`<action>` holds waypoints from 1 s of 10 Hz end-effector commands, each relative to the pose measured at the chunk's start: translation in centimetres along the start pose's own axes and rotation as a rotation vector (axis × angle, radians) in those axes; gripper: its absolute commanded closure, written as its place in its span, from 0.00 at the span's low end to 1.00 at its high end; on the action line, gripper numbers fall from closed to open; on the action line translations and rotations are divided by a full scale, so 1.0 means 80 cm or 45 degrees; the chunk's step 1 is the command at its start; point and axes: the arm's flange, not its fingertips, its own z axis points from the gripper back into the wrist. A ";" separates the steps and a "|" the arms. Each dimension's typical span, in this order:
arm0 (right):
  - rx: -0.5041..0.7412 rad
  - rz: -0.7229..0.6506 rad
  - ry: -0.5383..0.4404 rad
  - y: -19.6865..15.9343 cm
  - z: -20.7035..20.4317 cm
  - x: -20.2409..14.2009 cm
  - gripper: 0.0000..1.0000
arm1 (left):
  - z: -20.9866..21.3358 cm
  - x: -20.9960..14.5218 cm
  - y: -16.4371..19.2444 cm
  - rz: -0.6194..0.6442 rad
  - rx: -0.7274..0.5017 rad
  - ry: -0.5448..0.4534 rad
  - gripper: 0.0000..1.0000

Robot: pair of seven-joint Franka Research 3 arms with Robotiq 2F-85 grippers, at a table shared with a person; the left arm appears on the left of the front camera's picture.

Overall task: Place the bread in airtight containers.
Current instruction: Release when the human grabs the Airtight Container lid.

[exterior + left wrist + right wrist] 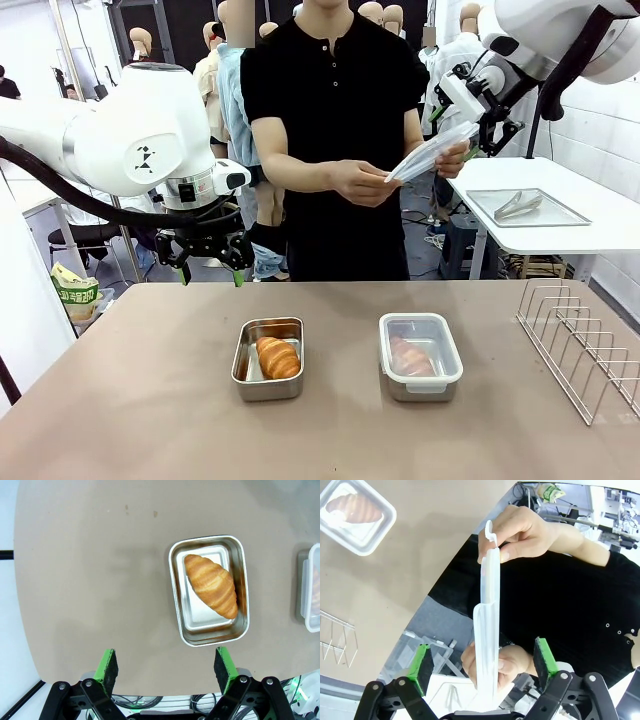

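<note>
Plainly visible, one croissant point(278, 357) lies diagonally in the open tin point(268, 385) near the middle of the table point(140, 400); the second croissant point(411, 356) is blurred behind the translucent lid of the closed tin point(421, 356) just beside it, toward the right edge. A wire rack point(580, 345), cut off by the picture, stands at the table's right edge. The left gripper point(211, 262) hangs above the far edge, well apart from the open tin, its green pads point(107, 665) spread wide with nothing between them. The person's hands point(362, 183) hold a loose lid point(432, 153) edge-on beyond the far edge. The right gripper point(483, 666) faces it, pads spread either side of the lid; whether they touch it is unclear.
</note>
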 end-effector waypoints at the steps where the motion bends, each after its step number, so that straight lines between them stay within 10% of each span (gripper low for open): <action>1: -0.005 -0.020 -0.031 0.002 -0.002 0.001 0.00 | 0.002 0.001 0.003 -0.003 0.006 0.002 0.00; 10: 0.007 0.000 -0.007 0.001 -0.001 0.001 0.00 | 0.002 0.001 0.003 -0.003 0.006 0.002 0.00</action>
